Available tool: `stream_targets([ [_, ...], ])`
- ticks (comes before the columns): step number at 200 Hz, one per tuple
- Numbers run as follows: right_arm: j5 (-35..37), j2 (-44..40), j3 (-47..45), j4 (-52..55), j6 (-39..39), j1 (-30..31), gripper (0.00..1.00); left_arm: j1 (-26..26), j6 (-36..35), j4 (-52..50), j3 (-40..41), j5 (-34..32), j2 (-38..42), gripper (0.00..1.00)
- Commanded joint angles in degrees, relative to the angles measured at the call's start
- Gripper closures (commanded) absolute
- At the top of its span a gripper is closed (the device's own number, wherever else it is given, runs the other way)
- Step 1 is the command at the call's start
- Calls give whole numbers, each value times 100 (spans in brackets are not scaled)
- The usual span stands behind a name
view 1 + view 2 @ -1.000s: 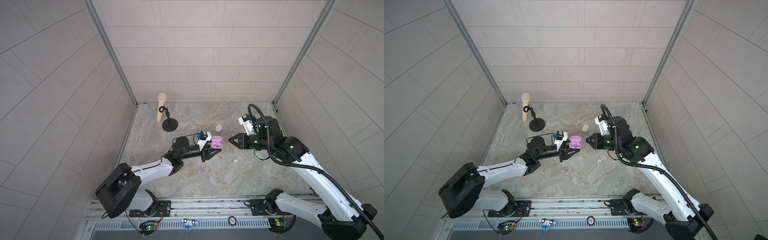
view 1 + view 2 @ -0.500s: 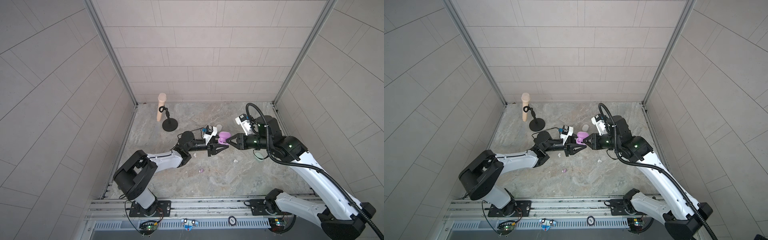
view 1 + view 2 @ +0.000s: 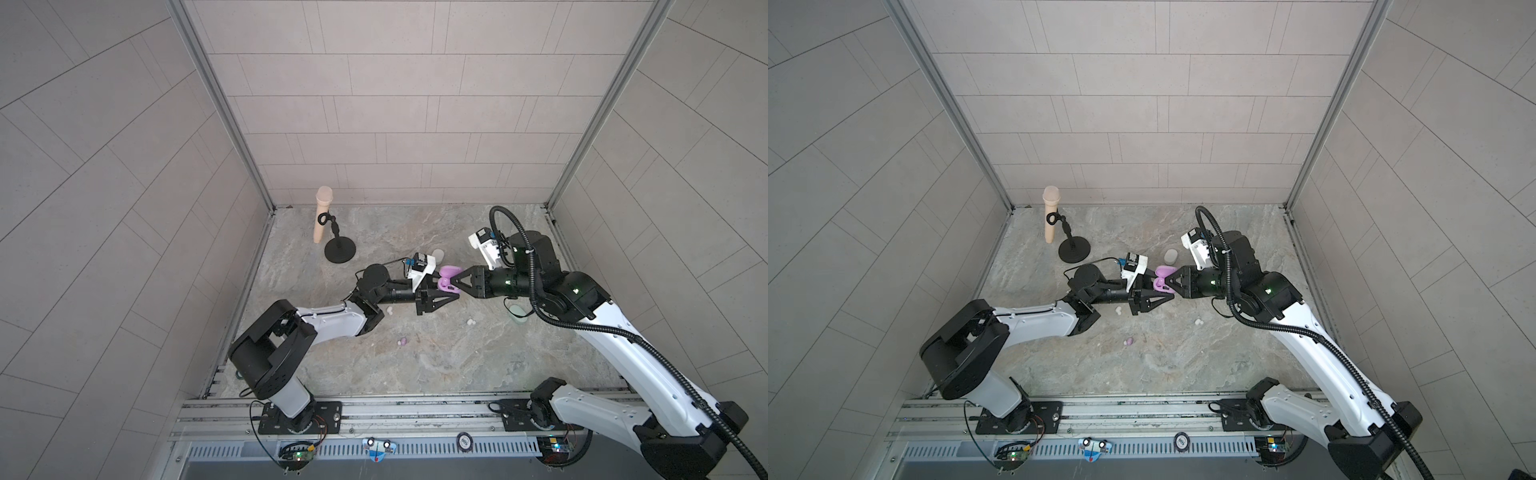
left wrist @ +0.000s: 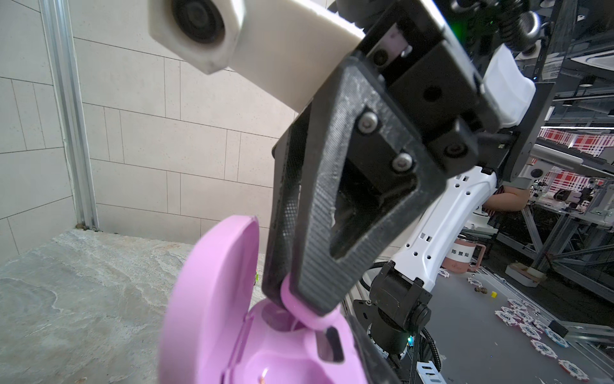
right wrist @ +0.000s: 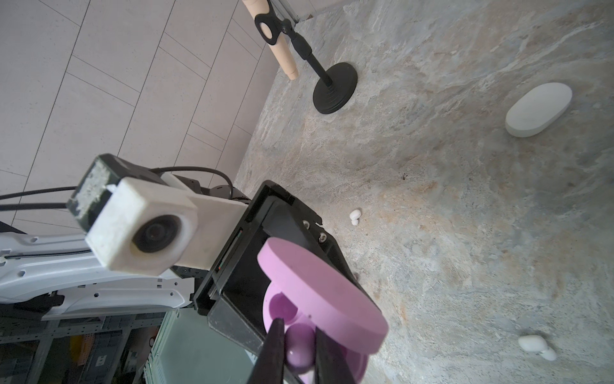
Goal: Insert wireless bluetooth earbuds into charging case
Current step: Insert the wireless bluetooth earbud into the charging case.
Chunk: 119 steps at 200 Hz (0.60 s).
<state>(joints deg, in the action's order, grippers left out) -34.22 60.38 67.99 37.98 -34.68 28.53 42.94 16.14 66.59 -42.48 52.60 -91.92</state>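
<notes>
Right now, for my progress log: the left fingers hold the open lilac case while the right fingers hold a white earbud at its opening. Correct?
Not quite. The earbud pinched in the right fingers is lilac, not white; the right wrist view shows it. The left fingers do hold the open lilac case.

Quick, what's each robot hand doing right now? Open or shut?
Left hand: closed, holding the open lilac case.
Right hand: closed, pinching a lilac earbud at the case.
</notes>
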Motion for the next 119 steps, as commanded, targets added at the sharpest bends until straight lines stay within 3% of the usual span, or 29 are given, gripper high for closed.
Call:
stream_targets([
  [1, 21, -7, -35, 14, 75, -15, 97, 35, 47, 255, -61, 84, 152, 80],
  [57, 137, -95, -58, 190, 147, -15, 91, 39, 11, 232, -32, 65, 230, 81],
  [119, 187, -56, 127, 232, 163, -15, 71, 39, 4, 214, -15, 69, 248, 81],
])
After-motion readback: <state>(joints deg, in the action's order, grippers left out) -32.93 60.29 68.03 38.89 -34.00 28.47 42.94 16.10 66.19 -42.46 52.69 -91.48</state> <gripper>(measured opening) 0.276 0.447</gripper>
